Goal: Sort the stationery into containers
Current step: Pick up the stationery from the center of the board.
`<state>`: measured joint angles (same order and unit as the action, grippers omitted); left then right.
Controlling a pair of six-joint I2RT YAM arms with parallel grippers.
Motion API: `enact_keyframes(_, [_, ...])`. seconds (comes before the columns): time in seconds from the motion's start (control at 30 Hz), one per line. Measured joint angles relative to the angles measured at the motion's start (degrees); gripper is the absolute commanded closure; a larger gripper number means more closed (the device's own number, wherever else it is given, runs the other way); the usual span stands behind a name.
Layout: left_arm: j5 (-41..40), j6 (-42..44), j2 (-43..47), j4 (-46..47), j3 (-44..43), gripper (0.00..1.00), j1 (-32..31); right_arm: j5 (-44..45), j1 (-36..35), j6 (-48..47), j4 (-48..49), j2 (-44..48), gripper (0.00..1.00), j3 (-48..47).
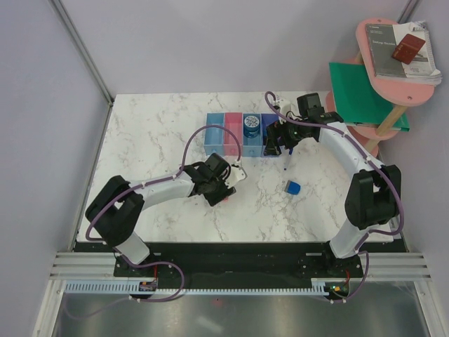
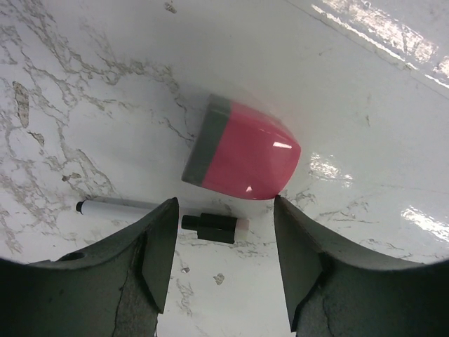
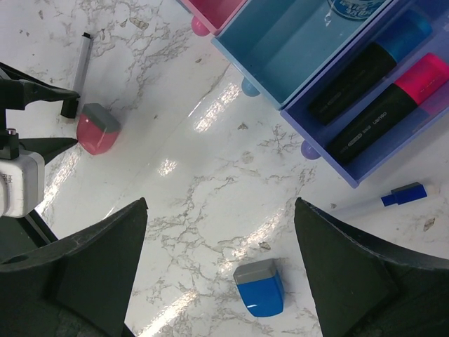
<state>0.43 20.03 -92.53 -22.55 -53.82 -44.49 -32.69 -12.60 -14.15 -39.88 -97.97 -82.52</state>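
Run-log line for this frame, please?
left pincer: open, facing pink-grey eraser | right pincer: open, empty | purple bin: two highlighters | blue eraser, blue-capped pen: on table

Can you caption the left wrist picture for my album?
Open left gripper hovers by a pink-grey eraser and a thin pen on the marble table.

Legible text: none. White lettering on the barrels of the blue-capped black marker [image 3: 351, 81] and the pink-capped black marker [image 3: 379, 119] in the purple-blue bin [image 3: 316, 145], 2 o'clock in the right wrist view — too blurred to read. White print on the round blue item [image 1: 251, 126] and the cover title of the grey book [image 1: 388, 50] on the pink shelf [image 1: 414, 88], 1 o'clock in the top view — both too small to read.
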Motion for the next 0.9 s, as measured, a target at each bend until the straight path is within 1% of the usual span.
enact_keyframes(0.23, [-1.9, 2.3, 0.0, 0.4, 0.2, 0.37, 0.0, 0.0, 0.0, 0.0, 0.0, 0.9, 0.07, 0.5])
enact_keyframes(0.4, [-3.2, 3.8, 1.6, 0.5, 1.2, 0.37, 0.0, -0.1, 0.0, 0.0, 0.0, 0.9, 0.07, 0.8])
enact_keyframes(0.57, [-5.0, 4.9, 1.6, 3.0, 2.7, 0.38, 0.0, -0.5, 0.0, 0.3, 0.0, 0.9, 0.07, 0.8])
enact_keyframes(0.7, [-5.0, 5.0, -0.7, 5.5, 2.7, 0.39, 0.0, -0.5, 0.0, 0.5, -0.1, 0.9, 0.07, 0.8])
enact_keyframes(0.9, [-4.1, 4.9, -3.5, 7.8, 0.4, 0.39, 0.0, -0.5, 0.0, 0.5, -0.2, 1.8, 0.07, 1.6])
